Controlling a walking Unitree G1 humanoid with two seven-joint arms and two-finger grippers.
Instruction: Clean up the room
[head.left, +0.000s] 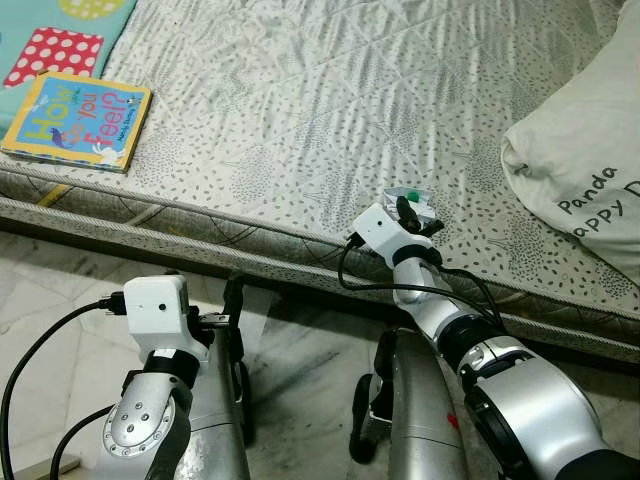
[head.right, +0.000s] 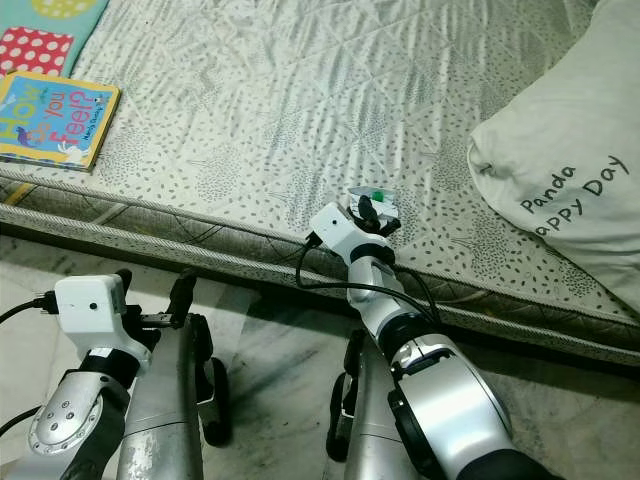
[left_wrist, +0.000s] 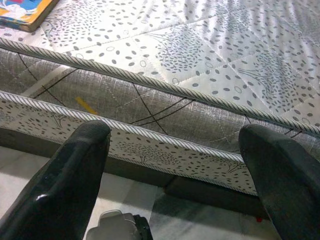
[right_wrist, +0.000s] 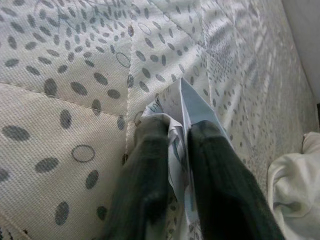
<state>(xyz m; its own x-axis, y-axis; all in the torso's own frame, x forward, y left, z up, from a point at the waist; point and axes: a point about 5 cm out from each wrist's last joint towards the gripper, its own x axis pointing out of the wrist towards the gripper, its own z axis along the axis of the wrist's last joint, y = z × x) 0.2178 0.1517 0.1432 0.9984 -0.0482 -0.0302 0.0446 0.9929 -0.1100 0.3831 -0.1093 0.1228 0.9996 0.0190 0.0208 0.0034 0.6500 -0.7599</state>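
- A patterned mattress (head.left: 330, 110) filled most of the scene, lying low on a marble floor (head.left: 60, 290), its piped near edge running from the left down toward the right.
- A pale pillow (head.left: 590, 150) printed with "Panda" lay on the mattress at the far right.
- A children's book (head.left: 78, 120) with a blue and yellow cover lay on the mattress at the far left, close to the near edge and well apart from the pillow.
- The left gripper (left_wrist: 175, 165) hung low over the floor just in front of the mattress's side, its two black fingers (left_wrist: 65, 185) spread wide with nothing between them.
- The right gripper (right_wrist: 177, 145) reached over the near edge of the mattress, right of centre, its fingers pressed close together on a thin object.
- That object, a small crumpled wrapper (right_wrist: 192, 107), pale with a green spot, sat pinched between the fingertips, touching the mattress surface near the edge.
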